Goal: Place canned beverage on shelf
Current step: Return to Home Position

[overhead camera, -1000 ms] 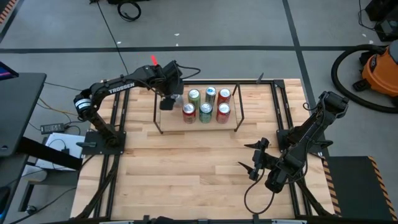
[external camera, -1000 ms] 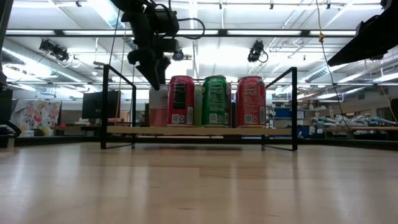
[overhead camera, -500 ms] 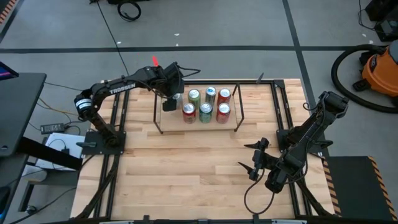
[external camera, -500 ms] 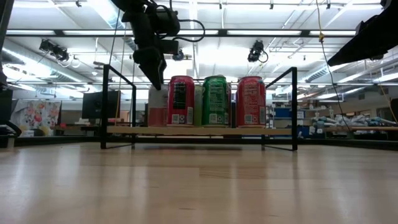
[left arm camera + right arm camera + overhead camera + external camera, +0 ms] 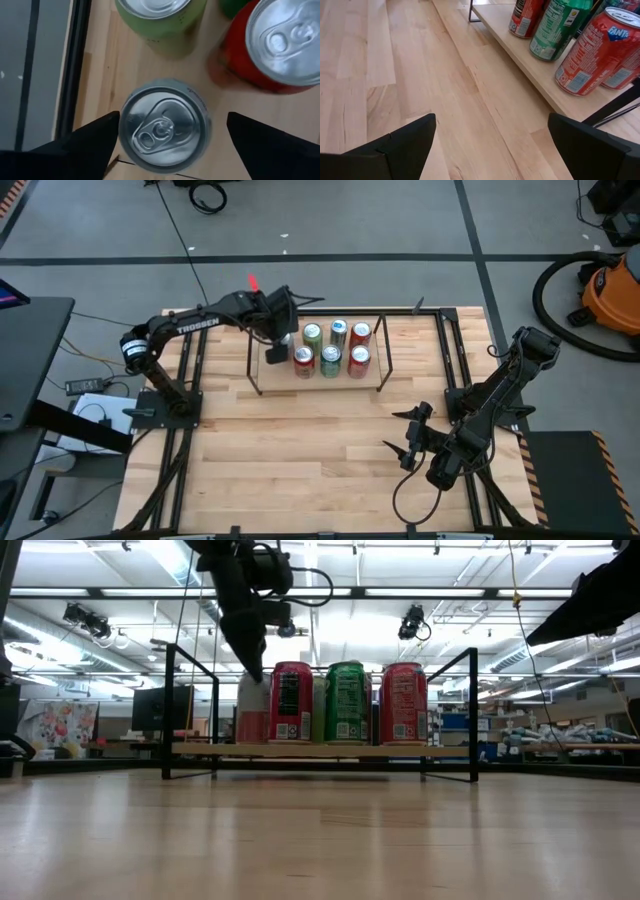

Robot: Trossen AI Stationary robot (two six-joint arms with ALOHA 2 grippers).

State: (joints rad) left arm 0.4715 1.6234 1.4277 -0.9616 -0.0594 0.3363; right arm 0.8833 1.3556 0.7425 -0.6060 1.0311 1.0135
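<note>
The shelf (image 5: pixel 320 383), a low black-rod rack with a light wood deck (image 5: pixel 320 750), stands at the table's far middle. At its left end a pale can with a silver top (image 5: pixel 162 125) stands upright on the deck, also seen in the low view (image 5: pixel 252 710). My left gripper (image 5: pixel 274 352) hangs over it, pointing steeply down and open (image 5: pixel 172 145). Its fingers stand on either side of the can's top. Near the table's right front my right gripper (image 5: pixel 408 442) waits open (image 5: pixel 490 150), with nothing between its fingers.
Several more red and green cans (image 5: pixel 330 348) stand in two rows on the deck, right of the pale can. A red one (image 5: pixel 280 45) and a green one (image 5: pixel 160 20) are close beside it. Bare wood (image 5: pixel 300 450) lies in front of the shelf. A black frame (image 5: pixel 455 360) edges the table.
My left gripper has opened and let go of the pale can, rolling about its own pointing line while staying above the shelf's left end. The can stays upright on the deck.
</note>
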